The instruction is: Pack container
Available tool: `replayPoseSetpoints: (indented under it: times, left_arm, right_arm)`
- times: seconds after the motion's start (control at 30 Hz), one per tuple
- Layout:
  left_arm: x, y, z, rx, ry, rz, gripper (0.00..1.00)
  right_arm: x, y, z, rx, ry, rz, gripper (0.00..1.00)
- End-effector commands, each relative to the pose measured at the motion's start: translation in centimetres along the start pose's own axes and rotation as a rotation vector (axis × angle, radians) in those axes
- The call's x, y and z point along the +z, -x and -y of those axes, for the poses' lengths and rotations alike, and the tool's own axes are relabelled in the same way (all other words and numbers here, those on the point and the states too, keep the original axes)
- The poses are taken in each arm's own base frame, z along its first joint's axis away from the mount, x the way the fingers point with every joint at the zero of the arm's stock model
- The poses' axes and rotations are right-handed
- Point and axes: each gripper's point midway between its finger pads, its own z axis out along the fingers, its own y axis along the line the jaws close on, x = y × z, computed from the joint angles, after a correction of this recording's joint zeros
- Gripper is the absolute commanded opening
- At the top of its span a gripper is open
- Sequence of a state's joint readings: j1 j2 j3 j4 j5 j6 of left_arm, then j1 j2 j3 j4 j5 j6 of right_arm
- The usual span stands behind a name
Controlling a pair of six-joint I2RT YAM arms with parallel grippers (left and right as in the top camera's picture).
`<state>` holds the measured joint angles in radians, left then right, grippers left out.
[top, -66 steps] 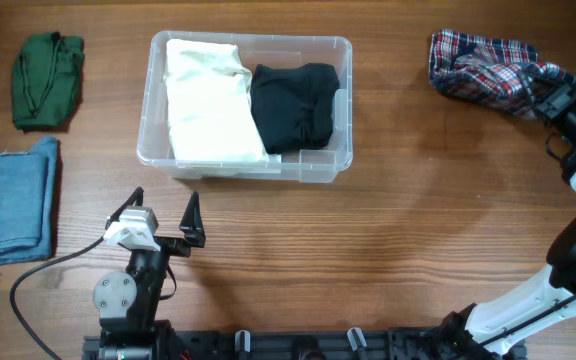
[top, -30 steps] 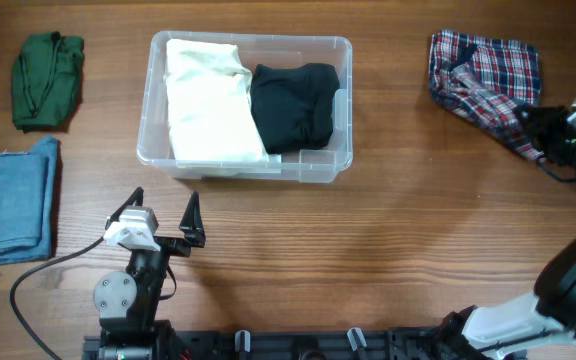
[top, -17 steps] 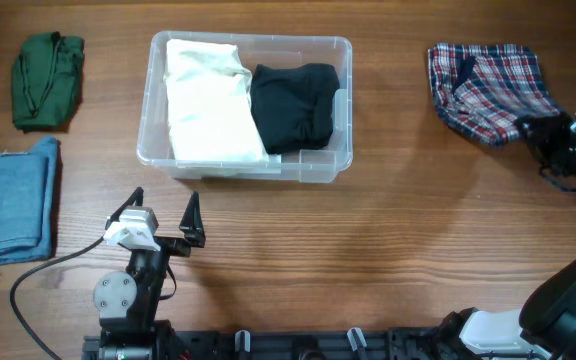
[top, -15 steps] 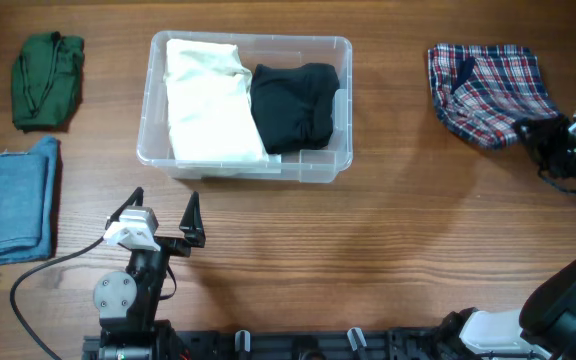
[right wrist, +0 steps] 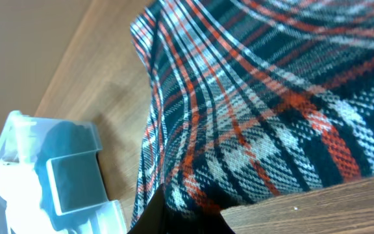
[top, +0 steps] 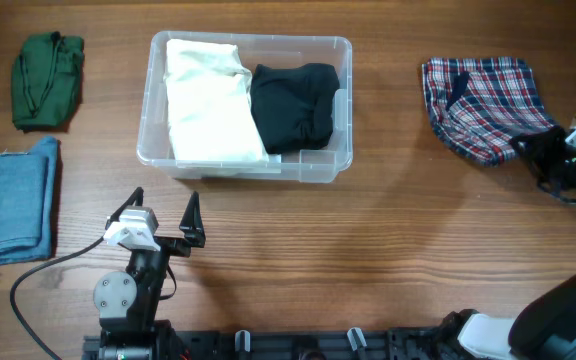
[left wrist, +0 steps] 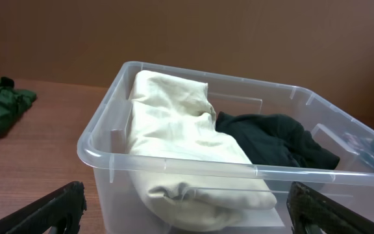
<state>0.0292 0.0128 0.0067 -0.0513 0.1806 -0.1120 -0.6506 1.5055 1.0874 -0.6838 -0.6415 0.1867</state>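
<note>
With my right gripper [top: 528,148] pinched on the plaid cloth [top: 478,90] and left gripper [top: 165,198] apart, I'd lift high before carrying left over the container [top: 250,37].

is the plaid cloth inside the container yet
No, the plaid cloth lies on the table, apart from the container and off to its right.

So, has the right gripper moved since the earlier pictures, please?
Yes: the right gripper drew back toward the near edge, now level with the container's front rim.
</note>
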Motion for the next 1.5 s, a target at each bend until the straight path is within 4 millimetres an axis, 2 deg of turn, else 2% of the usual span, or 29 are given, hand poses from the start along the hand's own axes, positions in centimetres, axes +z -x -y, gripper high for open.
replayPoseSetpoints:
  times: [0.0,0.17,0.37,0.5,0.73,0.93,1.13,1.33,1.4,1.47]
  left_arm:
    - [0.0,-0.1,-0.2,-0.009,0.008,-0.001,1.0]
    - [0.0,-0.1,-0.2,-0.009,0.008,-0.001,1.0]
    - [0.0,-0.1,-0.2,-0.009,0.008,-0.001,1.0]
    - [0.0,-0.1,-0.2,-0.009,0.008,-0.001,1.0]
    - [0.0,-0.1,-0.2,-0.009,0.008,-0.001,1.0]
    - [0.0,-0.1,-0.2,-0.009,0.008,-0.001,1.0]
    - [0.0,-0.1,-0.2,-0.009,0.008,-0.001,1.0]
    - [0.0,-0.1,-0.2,-0.009,0.008,-0.001,1.0]
    - [0.0,-0.1,-0.2,-0.009,0.008,-0.001,1.0]
    - [0.0,-0.1,-0.2,-0.009,0.008,-0.001,1.0]
  right_arm:
    - [-1.5,0.8,-1.9,-0.101,0.0,0.061,0.04]
    - [0.1,1.5,-4.2,-0.211,0.004,0.095,0.04]
    - [4.1,2.5,-7.1,-0.314,-0.027,0.145,0.04]
    - [6.0,2.7,-7.3,-0.336,-0.023,0.144,0.05]
    - [9.9,3.6,-5.3,-0.322,-0.036,0.144,0.04]
    - [12.3,5.1,-4.8,-0.343,-0.016,0.196,0.04]
    - [14.0,6.2,-5.4,-0.378,0.018,0.249,0.05]
    - [15.8,5.3,-7.7,-0.437,0.066,0.259,0.06]
    - [16.4,5.0,-8.4,-0.453,0.065,0.265,0.11]
    - [16.9,4.6,-8.8,-0.463,0.051,0.267,0.33]
